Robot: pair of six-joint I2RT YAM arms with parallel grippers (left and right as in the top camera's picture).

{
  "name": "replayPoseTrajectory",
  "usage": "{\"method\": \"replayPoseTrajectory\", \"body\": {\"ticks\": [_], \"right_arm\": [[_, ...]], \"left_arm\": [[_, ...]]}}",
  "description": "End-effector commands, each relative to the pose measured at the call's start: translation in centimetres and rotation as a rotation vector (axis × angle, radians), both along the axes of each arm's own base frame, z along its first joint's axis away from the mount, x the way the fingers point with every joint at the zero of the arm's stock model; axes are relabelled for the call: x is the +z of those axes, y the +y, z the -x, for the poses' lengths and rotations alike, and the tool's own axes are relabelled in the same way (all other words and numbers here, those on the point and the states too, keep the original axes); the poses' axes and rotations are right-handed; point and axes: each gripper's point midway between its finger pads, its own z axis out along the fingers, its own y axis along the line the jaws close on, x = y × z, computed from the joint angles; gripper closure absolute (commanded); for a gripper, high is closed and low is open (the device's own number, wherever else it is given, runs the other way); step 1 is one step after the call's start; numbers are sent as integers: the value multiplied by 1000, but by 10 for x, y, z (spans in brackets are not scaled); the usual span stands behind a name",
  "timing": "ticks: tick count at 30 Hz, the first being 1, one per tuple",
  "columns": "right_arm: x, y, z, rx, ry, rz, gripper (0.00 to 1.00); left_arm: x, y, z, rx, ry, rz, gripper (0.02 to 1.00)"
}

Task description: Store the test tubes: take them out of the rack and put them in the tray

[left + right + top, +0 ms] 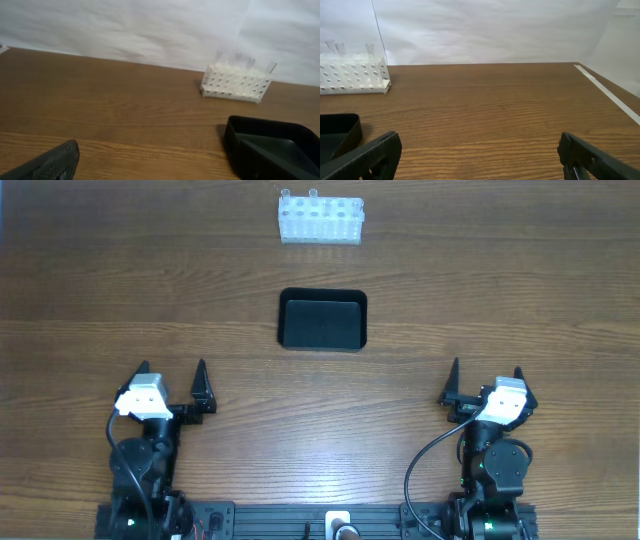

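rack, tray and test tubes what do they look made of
Rack: looks like white moulded plastic, matt, with rows of round holes in its sides. Tray: black, probably plastic, smooth with a slight sheen and rounded corners. Test tubes: clear, either glass or plastic; the look does not settle which.

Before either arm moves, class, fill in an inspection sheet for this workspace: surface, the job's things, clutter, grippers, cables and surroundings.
Surface: wooden table, with a white strip on it.
Job's things: white rack at the far side, a few test tubes upright in it; black tray nearer the arms, apart from the rack, no tubes in it.
Clutter: nothing seen.
Grippers: left gripper and right gripper both open, near their bases, holding nothing.
Cables: black cable loops beside the right arm.
Surroundings: white backdrop behind the table.
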Motion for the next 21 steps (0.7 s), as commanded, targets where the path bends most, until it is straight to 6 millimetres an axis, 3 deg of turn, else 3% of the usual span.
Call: {"method": "replayPoseTrajectory", "body": {"ticks": [1,7,13,16,21], "right_arm": [[-1,-4,1,-18,-2,4,9],[-1,-4,1,-18,-2,4,9],[-1,-4,1,-18,-3,4,9],[-1,-4,1,-18,-2,4,9],[-1,-4,1,-18,-2,4,9]], "left_arm": [[21,-6,-2,-32,-64,-3,23],[69,-12,-21,-59,-52,-10,23],[101,-24,-75,-95,58,-11,20],[109,-40,-107,-133,107,-16,20],[97,-74,-163,-143,232,-46,23]]}}
